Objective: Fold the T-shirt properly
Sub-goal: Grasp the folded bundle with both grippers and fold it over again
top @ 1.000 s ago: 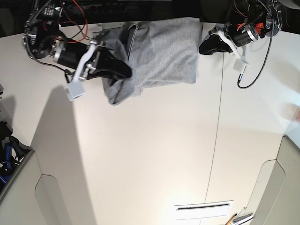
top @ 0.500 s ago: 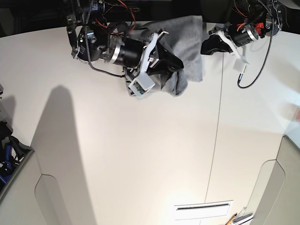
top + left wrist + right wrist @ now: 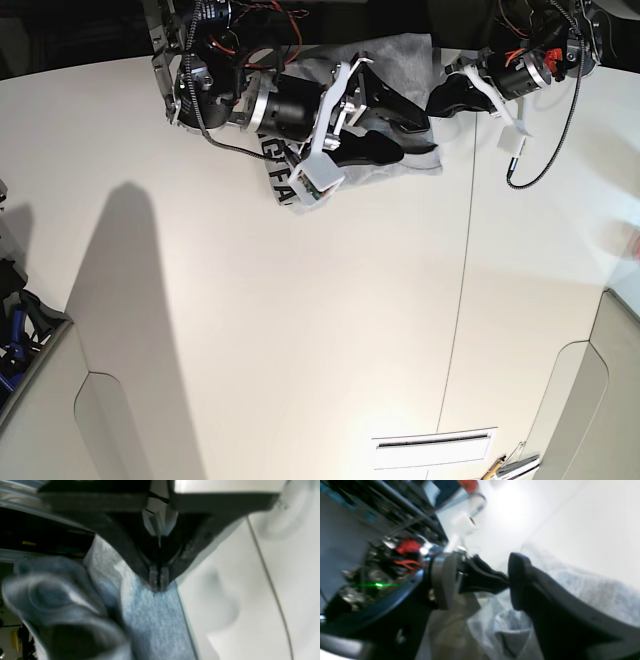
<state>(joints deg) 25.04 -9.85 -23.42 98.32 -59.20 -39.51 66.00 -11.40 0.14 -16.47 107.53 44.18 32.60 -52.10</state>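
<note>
a: as the overhead view looks down on the pale table [image 3: 300,330], where does the t-shirt [image 3: 405,55] sit?

b: it lies bunched at the far edge of the table, near the middle of that edge. it is heather grey. a strip of it with black block letters [image 3: 281,180] shows at its lower left, just beside the white camera box [image 3: 311,181] on the right arm.

a: what does the right gripper [image 3: 415,128] do?

b: it sits over the shirt, on the left of the overhead view. its two black fingers [image 3: 385,150] are spread apart, one above the other, with grey cloth visible beneath them. nothing shows clamped between them. in the right wrist view one dark finger [image 3: 545,605] fills the lower right, rumpled grey fabric lies under it, and the other arm's gripper points in from the left. that picture is blurred.

a: and the left gripper [image 3: 436,102]?

b: it is at the shirt's right edge in the overhead view, its black tip touching the cloth. in the left wrist view its fingertips [image 3: 153,578] are pressed together with no gap, right at the shirt's straight edge [image 3: 183,615]. a small peak of fabric sits at the tips, so it seems pinched on the hem, though the blur makes that hard to confirm.

a: anything else on the table?

b: a thin seam line [image 3: 460,290] runs down the tabletop, and a white slotted plate [image 3: 435,448] lies near the bottom edge.
</note>
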